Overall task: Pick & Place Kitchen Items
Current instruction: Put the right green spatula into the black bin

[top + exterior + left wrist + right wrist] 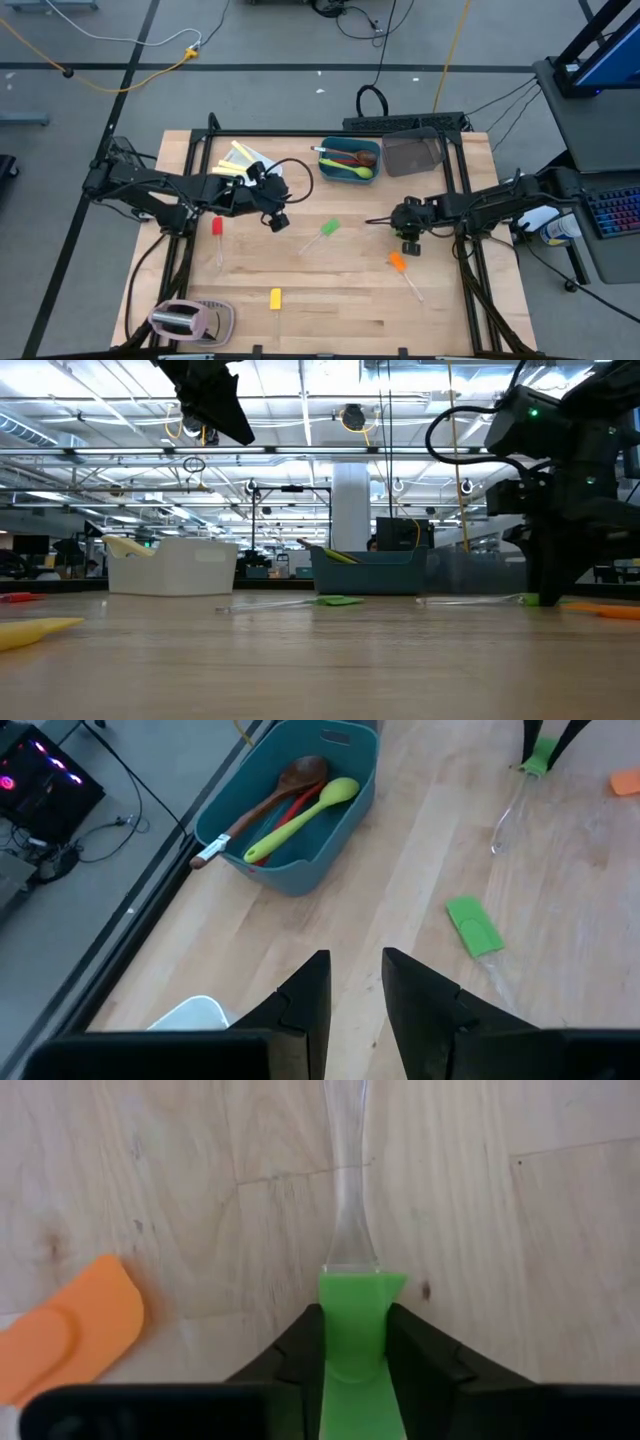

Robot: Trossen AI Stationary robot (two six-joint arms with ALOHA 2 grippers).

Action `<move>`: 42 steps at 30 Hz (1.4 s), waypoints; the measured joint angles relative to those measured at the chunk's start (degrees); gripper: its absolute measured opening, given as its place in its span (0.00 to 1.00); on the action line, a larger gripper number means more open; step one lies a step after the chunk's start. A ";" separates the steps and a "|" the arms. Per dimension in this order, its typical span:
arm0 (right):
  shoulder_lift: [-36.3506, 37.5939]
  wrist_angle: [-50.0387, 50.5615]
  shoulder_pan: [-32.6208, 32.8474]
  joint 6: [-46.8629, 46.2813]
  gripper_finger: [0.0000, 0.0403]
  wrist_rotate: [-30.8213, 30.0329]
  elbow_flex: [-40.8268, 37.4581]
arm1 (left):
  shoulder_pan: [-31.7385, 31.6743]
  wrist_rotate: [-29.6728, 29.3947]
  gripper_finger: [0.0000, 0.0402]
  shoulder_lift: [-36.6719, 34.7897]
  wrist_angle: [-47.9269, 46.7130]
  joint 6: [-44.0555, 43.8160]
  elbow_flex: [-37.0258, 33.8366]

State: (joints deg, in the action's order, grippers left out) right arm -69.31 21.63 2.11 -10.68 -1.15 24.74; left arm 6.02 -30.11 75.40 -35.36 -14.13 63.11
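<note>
High view: three spoons lay in the teal tub (335, 150); my right pincer (352, 1342) gripped a green spatula (355, 1320), left pincer (355, 990) empty, part-open; four spatulas remained toward 6 o'clock on the bench (340, 300).

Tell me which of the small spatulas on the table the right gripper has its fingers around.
The green spatula with the clear handle, pinched by its head in the right gripper. The orange spatula lies beside it, untouched.

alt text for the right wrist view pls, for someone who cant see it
The right tool grips the green head of a spatula between its two dark fingers, low over a pale wooden table. The spatula's clear handle runs straight away from the camera, and an orange spatula head lies on the table beside it.
</note>
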 joint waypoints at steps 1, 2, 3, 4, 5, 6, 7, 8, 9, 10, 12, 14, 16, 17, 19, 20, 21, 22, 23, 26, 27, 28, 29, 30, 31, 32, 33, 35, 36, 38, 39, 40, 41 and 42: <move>0.66 -0.22 0.00 0.08 0.21 -0.66 0.54 | 0.00 0.00 0.24 0.00 -0.03 0.42 0.00; 1.37 -0.21 0.04 0.45 0.21 -1.63 1.14 | 0.00 0.00 0.24 0.00 0.00 0.71 0.00; 2.02 0.18 0.04 1.11 0.21 -2.19 1.48 | 0.00 0.01 0.24 0.00 0.01 0.79 0.00; 2.72 0.58 0.03 1.83 0.21 -2.83 2.01 | 0.00 0.00 0.24 0.00 0.03 0.80 0.00; 3.41 0.69 0.04 2.87 0.21 -4.14 2.42 | 0.00 0.00 0.24 0.00 0.16 0.90 0.00; 4.26 1.01 -0.04 4.39 0.21 -5.76 2.93 | 0.00 0.00 0.24 0.00 0.16 0.94 0.00; 5.35 1.14 -0.24 6.00 0.21 -7.10 3.47 | 0.00 0.00 0.24 0.00 0.13 0.94 0.00; 6.28 0.85 -0.31 7.61 0.21 -8.25 3.88 | 0.00 0.01 0.24 0.00 0.18 0.94 0.00; 7.00 0.69 -0.51 9.01 0.21 -9.46 4.07 | 0.00 0.02 0.24 0.01 0.11 0.94 0.00; 7.84 0.94 -0.89 10.55 0.21 -10.40 4.17 | 0.00 0.02 0.24 0.02 0.16 0.94 0.00; 9.56 1.48 -1.97 12.57 0.21 -12.30 4.44 | 0.00 0.02 0.24 0.01 0.21 0.94 0.00; 11.41 0.83 -3.31 15.03 0.21 -13.75 4.97 | 0.00 0.02 0.24 0.02 0.25 0.95 0.00; 13.26 1.27 -4.82 17.61 0.21 -15.40 5.39 | 0.00 0.02 0.24 0.02 0.27 0.94 0.00; 14.08 1.48 -5.82 19.04 0.21 -16.21 5.68 | 0.00 0.02 0.24 0.02 0.25 0.94 0.00; 15.79 1.61 -8.00 22.33 0.21 -17.14 6.69 | 0.00 0.02 0.24 0.02 0.31 0.94 0.00; 16.59 1.60 -9.27 24.42 0.21 -17.22 7.27 | 0.00 0.02 0.24 0.01 0.36 0.94 0.00; 17.25 1.70 -10.70 26.64 0.21 -17.24 7.88 | 0.00 0.02 0.24 0.02 0.36 0.96 0.00; 17.72 1.75 -12.12 29.21 0.21 -17.26 8.46 | 0.00 0.02 0.24 0.02 0.45 1.04 0.00; 18.01 1.83 -13.58 31.96 0.21 -18.07 9.00 | 0.00 0.02 0.24 0.02 0.53 1.36 0.00; 18.22 1.76 -18.64 40.06 0.21 -22.45 11.41 | 0.00 0.02 0.24 0.02 1.03 1.90 0.00; 18.16 1.72 -20.62 42.40 0.21 -22.82 12.14 | 0.00 0.02 0.24 0.02 1.42 1.92 0.00; 17.93 1.76 -22.64 44.68 0.21 -22.56 12.72 | 0.00 0.02 0.24 0.02 1.78 2.01 0.00; 17.72 1.83 -24.64 46.63 0.21 -21.94 13.16 | 0.00 0.02 0.24 0.02 2.17 2.09 0.00; 17.46 1.82 -26.68 48.34 0.21 -21.07 13.36 | 0.00 0.02 0.24 0.02 2.45 2.42 0.00; 17.22 1.83 -28.66 49.81 0.21 -20.89 13.47 | 0.00 0.02 0.24 0.02 2.50 2.61 0.00; 17.00 1.77 -30.62 51.00 0.21 -19.67 13.52 | 0.00 0.02 0.24 0.02 2.50 2.97 0.00; 16.69 1.82 -32.74 52.06 0.21 -18.38 13.53 | 0.00 0.02 0.24 0.02 2.50 3.22 0.00; 15.98 2.05 -37.15 53.67 0.21 -14.98 13.54 | 0.00 0.02 0.24 0.02 2.50 3.42 0.00; 15.55 2.21 -39.43 54.61 0.21 -13.66 13.54 | 0.00 0.02 0.24 0.02 2.48 3.50 0.00; 14.47 2.73 -43.91 56.40 0.21 -11.88 13.54 | 0.00 0.02 0.24 0.02 2.49 3.52 0.00; 13.84 3.06 -46.09 56.91 0.21 -11.44 13.54 | 0.00 0.02 0.24 0.02 2.48 3.50 0.00; 13.10 3.25 -48.15 57.26 0.21 -10.52 13.54 | 0.00 0.03 0.24 0.02 2.48 3.51 0.00; 12.33 3.40 -50.12 57.60 0.21 -9.29 13.54 | 0.00 0.03 0.24 0.01 2.48 3.50 0.00; 11.47 3.59 -51.98 58.28 0.21 -8.05 13.54 | 0.00 0.04 0.24 0.02 2.48 3.47 0.00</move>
State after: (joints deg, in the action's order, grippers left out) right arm -57.83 25.23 -49.87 47.60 -9.21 38.28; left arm 6.02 -30.07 75.42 -32.88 -10.66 63.11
